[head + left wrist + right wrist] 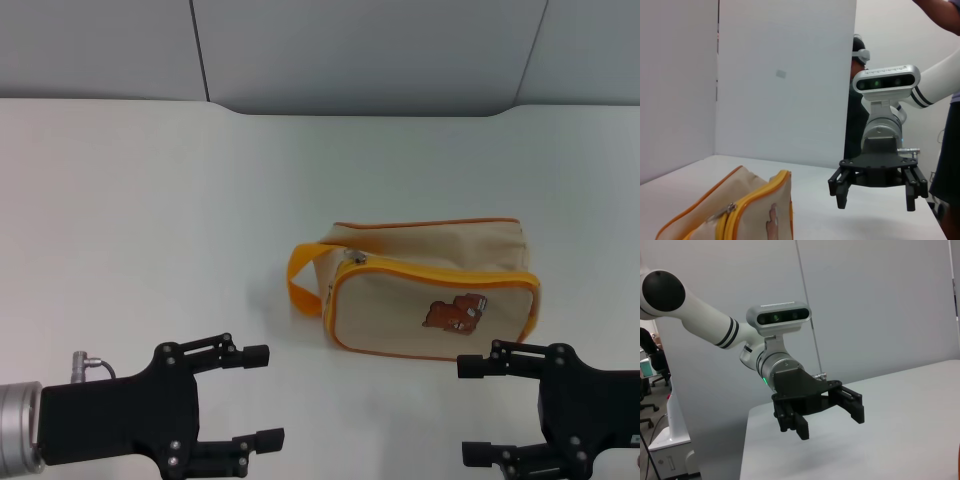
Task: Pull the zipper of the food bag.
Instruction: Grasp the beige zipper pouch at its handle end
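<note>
beige food bag (430, 290), orange-yellow zipper (440, 275), brown bear print (452, 316)

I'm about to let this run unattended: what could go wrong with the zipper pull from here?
The pull tab is tiny and sits next to the orange handle, so a gripper might pinch the handle instead. The food bag lies loose on the table, unheld; pulling the zipper may drag it. The left gripper and right gripper hang open, apart from the bag.

Boxy beige food bag (430, 290): matt woven cloth, orange-yellow fabric piping. Zipper (432, 277): small silvery metal pull. White table (150, 220): smooth, faint sheen. Left gripper (255, 397), right gripper (475, 410): matt black plastic.
</note>
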